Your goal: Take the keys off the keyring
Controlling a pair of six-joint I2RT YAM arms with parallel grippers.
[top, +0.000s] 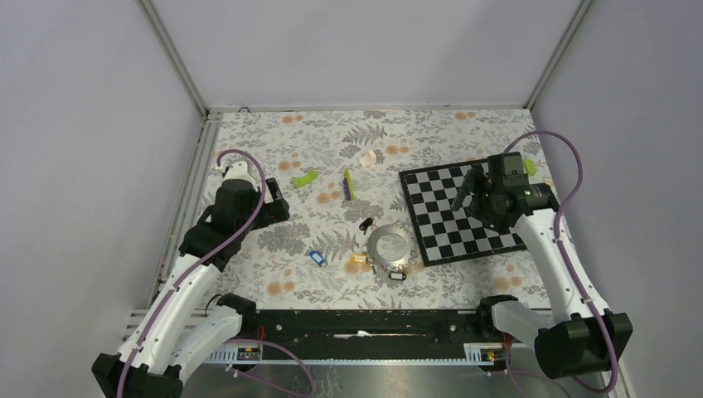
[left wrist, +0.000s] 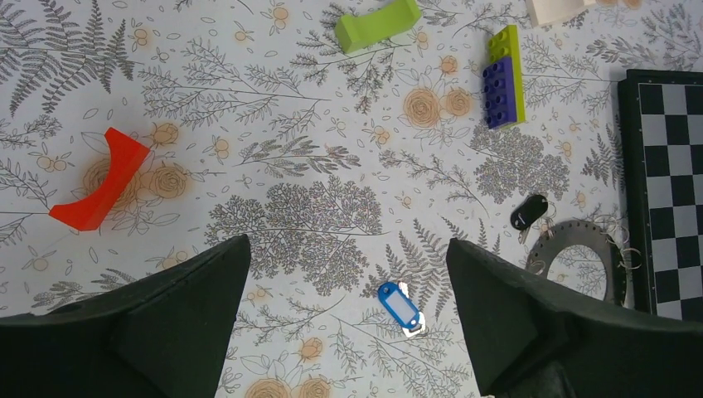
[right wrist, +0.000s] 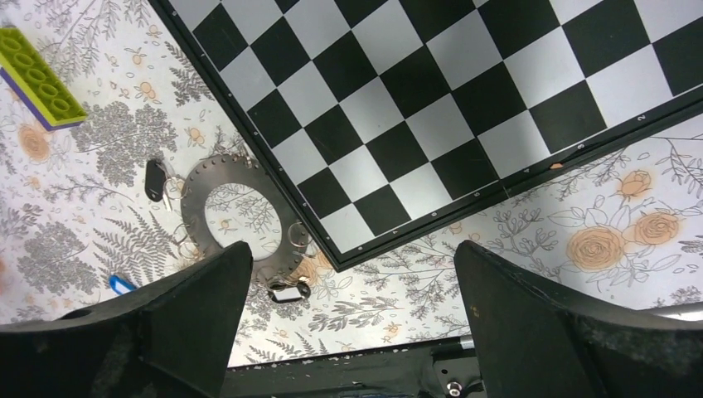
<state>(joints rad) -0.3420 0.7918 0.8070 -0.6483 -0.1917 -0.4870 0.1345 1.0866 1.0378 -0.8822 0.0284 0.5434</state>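
Both my left hand (left wrist: 346, 249) and right hand (right wrist: 352, 249) hang wide open, holding nothing. The keyring (right wrist: 192, 215) lies flat on the bench, left of the right hand and just beside the chessboard (right wrist: 464, 99). I worry a finger could catch that board's edge and skid the ring and its keys (right wrist: 155, 178) away.

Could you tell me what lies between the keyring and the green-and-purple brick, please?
A black-tagged key beside the keyring, then bare floral cloth up to the brick; the left wrist view shows it.

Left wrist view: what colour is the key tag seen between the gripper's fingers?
The key tag is blue; the left wrist view shows it best.
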